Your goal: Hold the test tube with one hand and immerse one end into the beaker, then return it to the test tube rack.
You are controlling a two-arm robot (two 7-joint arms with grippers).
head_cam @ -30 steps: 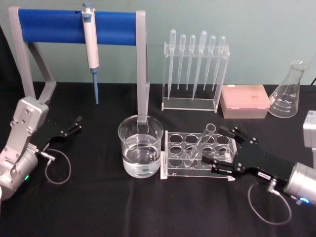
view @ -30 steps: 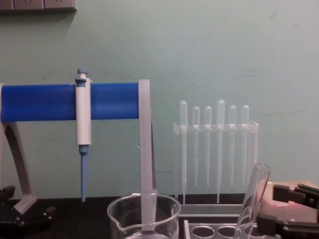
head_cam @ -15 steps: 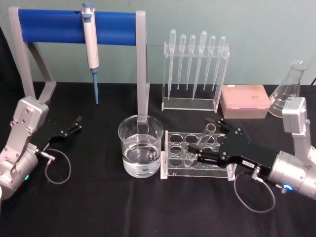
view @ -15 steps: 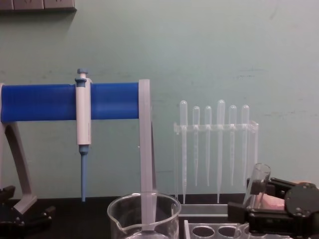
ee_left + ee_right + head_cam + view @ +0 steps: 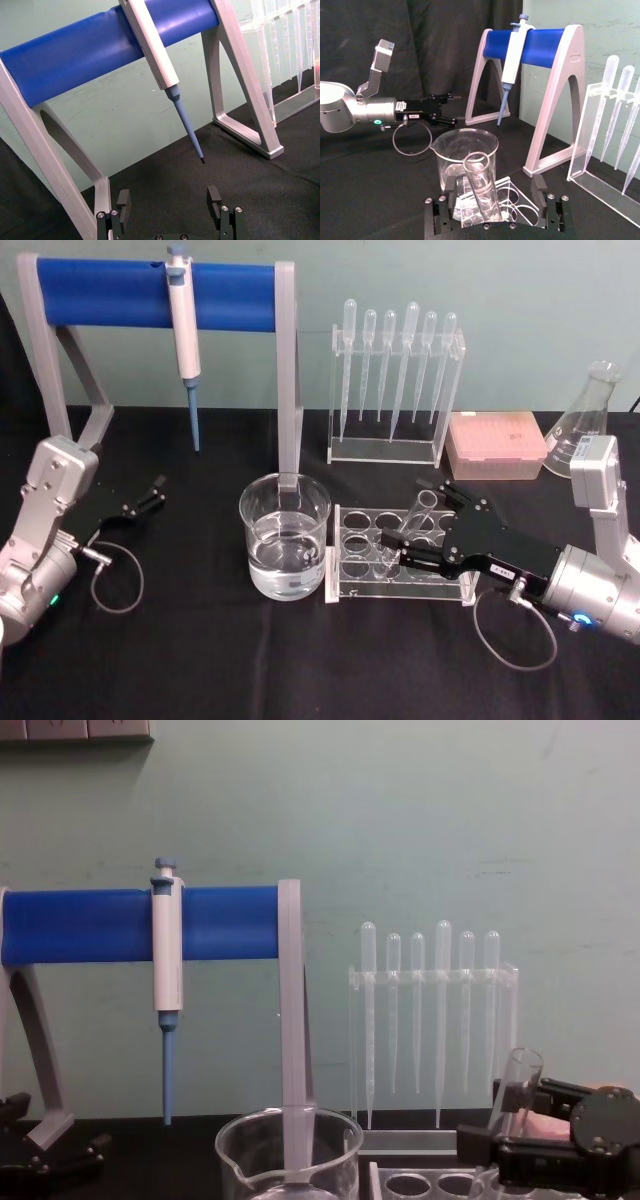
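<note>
The right end effector (image 5: 406, 512) holds its fingers apart astride the test tube (image 5: 420, 512), unclamped; the tube leans in the rack (image 5: 352, 585), rim toward 1 o'clock. The beaker (image 5: 285, 535) lies at 9 o'clock from it, while the left end effector (image 5: 145, 498), also apart, sits parked far left.

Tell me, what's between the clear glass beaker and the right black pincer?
Head view: the clear plastic rack's empty left holes; the pincer straddles the glass tube.
</note>
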